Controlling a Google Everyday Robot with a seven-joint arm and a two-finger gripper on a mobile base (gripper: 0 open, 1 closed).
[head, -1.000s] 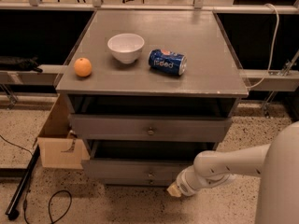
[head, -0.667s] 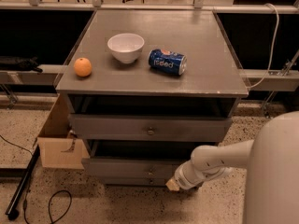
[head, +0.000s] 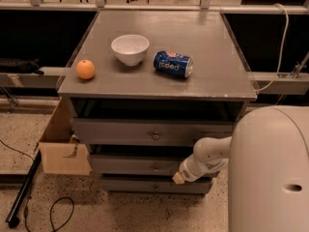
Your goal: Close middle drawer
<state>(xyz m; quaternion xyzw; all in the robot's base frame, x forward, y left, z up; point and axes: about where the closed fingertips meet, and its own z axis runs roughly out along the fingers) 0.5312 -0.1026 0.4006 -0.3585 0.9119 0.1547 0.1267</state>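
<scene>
Gripper [head: 177,179] at middle drawer [head: 130,165] front, can [head: 173,64] perhaps Pepsi

The grey flat wooden cabinet top [head: 212,42] carries three things, all toward its front. A round orange fruit [head: 85,69] sits near the left edge, with an upright white round bowl [head: 130,49] beside it. Just right of the bowl, a blue soda can [head: 173,64] lies on its side (lettering upward). On the speckled stone floor [head: 145,211] a brown cardboard box [head: 63,151] stands against the cabinet's left, with a dark slanting pole [head: 22,195] beside it. The gripper [head: 178,178] sits low at the cabinet's right front.
</scene>
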